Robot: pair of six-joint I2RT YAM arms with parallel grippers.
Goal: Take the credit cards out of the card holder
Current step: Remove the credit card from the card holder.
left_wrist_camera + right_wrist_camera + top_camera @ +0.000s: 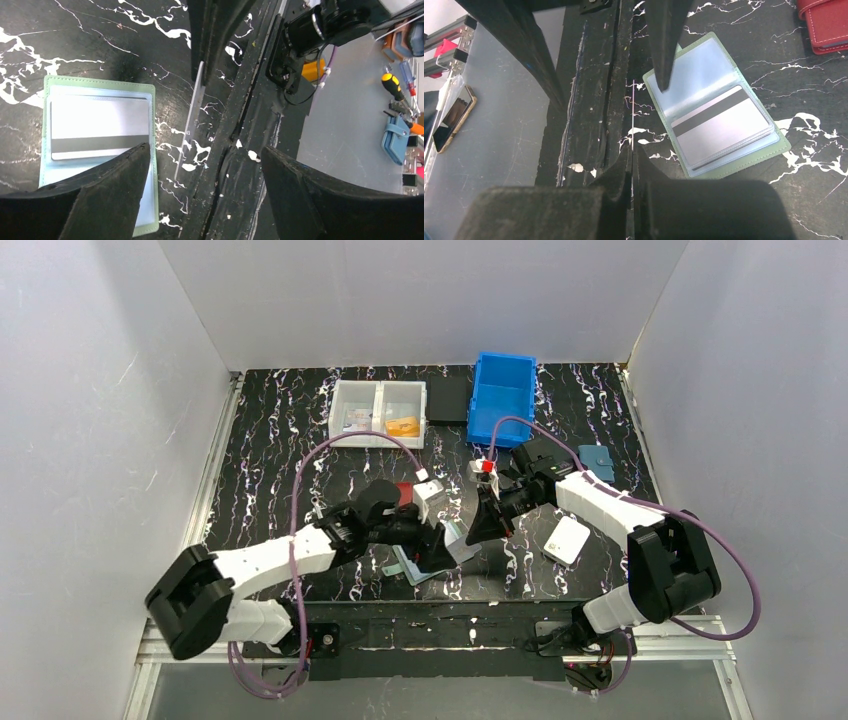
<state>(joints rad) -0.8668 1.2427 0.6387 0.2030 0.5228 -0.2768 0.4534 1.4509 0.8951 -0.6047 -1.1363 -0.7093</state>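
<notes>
1. Sage-green, leather-like card holder lies opened flat on the black marbled table. It sits directly below the left gripper, partly under one of its fingers, and just beside the tips of the right gripper.
2. Left gripper: jaws spread wide, nothing between them, hanging over the holder.
3. Right gripper: pinched tight on a thin credit card, held on edge just ahead of the left gripper's fingertips.
4. A grey card with a black stripe sits inside a clear pocket of the holder.
5. Handling, as I judge it: the cards are light, stiff and slick. The sleeves are soft and likely to drag or lift along with a card. Best to pinch the card's exposed short edge at the pocket mouth, with the other gripper pressing down the holder's green border.
6. Count: one card holder; two cards seen for certain, one gripped and one pocketed. Several clear leaves are stacked, and I cannot tell whether more cards hide beneath them. One red wallet lies just behind the left gripper, near the holder.
</notes>
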